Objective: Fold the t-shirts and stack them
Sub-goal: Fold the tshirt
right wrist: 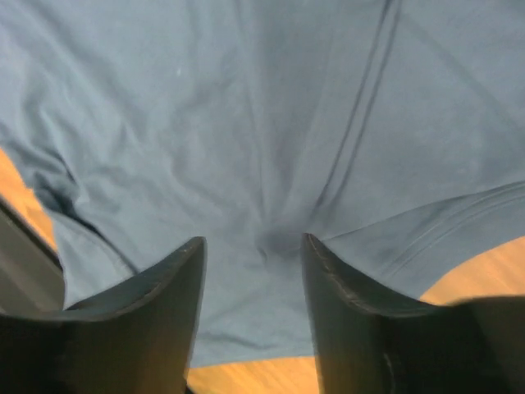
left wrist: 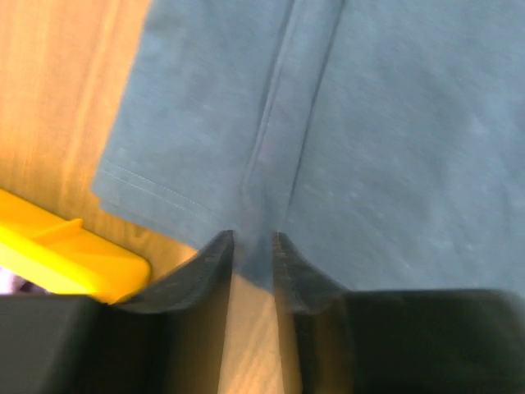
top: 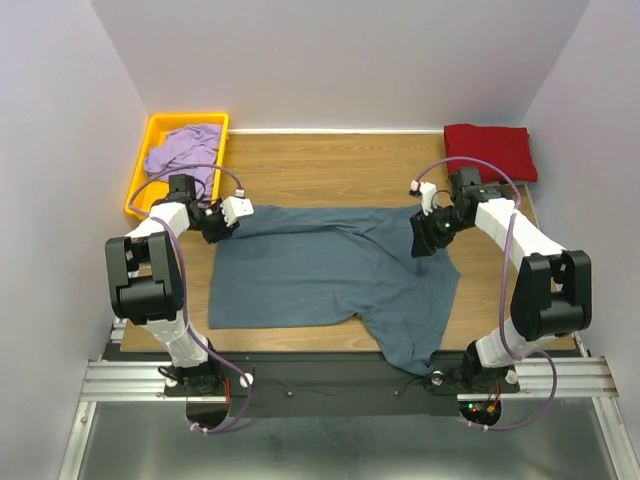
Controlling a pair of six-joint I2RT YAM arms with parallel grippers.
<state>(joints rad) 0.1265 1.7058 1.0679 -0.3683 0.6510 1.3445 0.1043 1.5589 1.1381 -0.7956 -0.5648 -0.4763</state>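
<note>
- Blue-grey shirt (top: 320,270) lies spread across the middle of the worktop (top: 330,165). Its long axis runs side to side between my two arms, and one right-hand flap hangs over the near edge.
- I have hold of the cloth a little in from the far edge, one hand at each end, so as I judge it the coming fold has to carry that edge toward me, both arms moving level.
- Red shirt (top: 490,150) sits folded at the far right corner, nearer my right arm. That looks like the spot to stack on.
- Lavender shirt (top: 185,150) is crumpled in the tray (top: 185,119) at the far left, just beyond my left arm.
- Right hand (right wrist: 250,242) is partway closed over a thick pucker of cloth. Creases run out from it, so I judge it grips.
- Left hand (left wrist: 253,242) is narrow, pinching a raised crease at the shirt's left corner.
</note>
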